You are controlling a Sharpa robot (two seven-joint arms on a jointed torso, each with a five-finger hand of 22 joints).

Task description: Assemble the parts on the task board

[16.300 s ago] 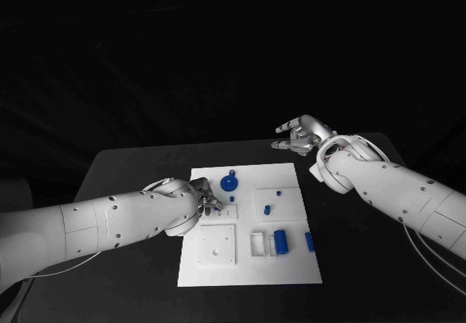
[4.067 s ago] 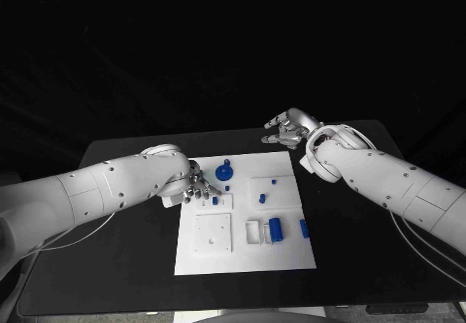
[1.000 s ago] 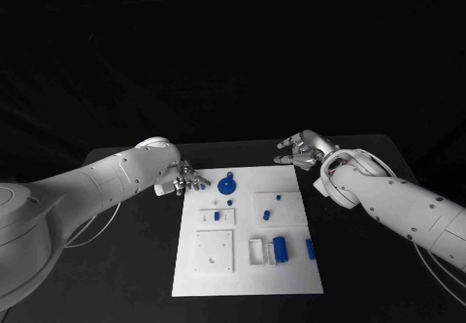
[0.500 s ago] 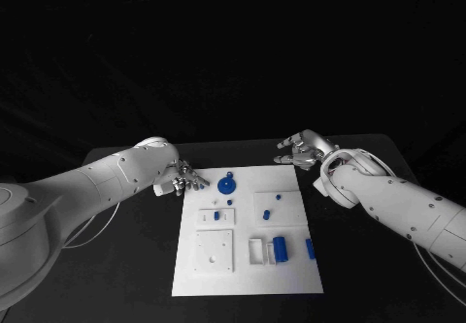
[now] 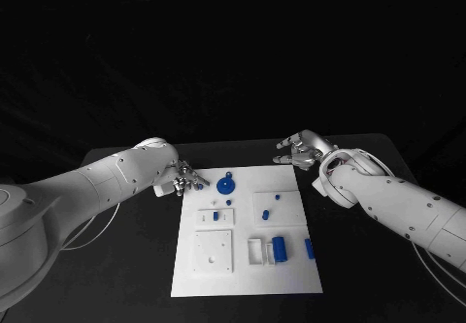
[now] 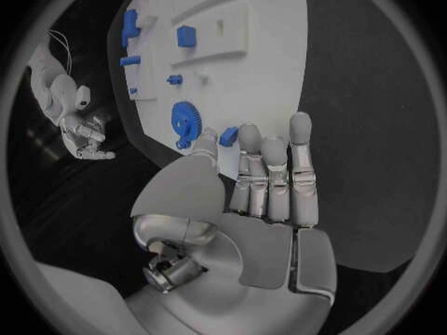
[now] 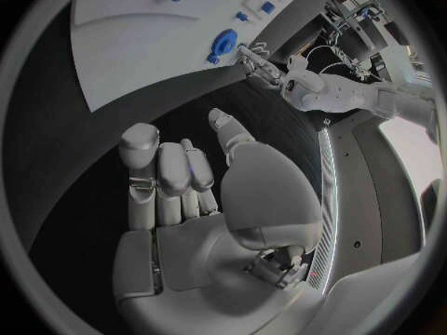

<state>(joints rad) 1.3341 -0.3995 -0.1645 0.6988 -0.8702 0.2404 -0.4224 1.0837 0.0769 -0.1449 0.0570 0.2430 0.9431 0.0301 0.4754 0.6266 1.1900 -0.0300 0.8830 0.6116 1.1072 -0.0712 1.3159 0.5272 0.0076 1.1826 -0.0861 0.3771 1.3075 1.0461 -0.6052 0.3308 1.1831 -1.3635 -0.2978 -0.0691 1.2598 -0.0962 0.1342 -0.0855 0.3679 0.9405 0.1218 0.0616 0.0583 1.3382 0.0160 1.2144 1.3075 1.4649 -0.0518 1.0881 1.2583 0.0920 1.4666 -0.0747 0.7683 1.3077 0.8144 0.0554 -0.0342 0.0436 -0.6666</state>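
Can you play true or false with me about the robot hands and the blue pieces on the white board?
1. The left hand holds the large blue gear. False: the gear lies on the task board and the hand holds nothing.
2. The right hand is off the board, over the black table. True.
3. Every blue piece lies on the table beside the board. False: they are on the board.
4. The right hand is empty. True.

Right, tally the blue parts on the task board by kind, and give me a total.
Gears: 2
Long pieces: 2
Small pieces: 5
Total: 9 blue parts
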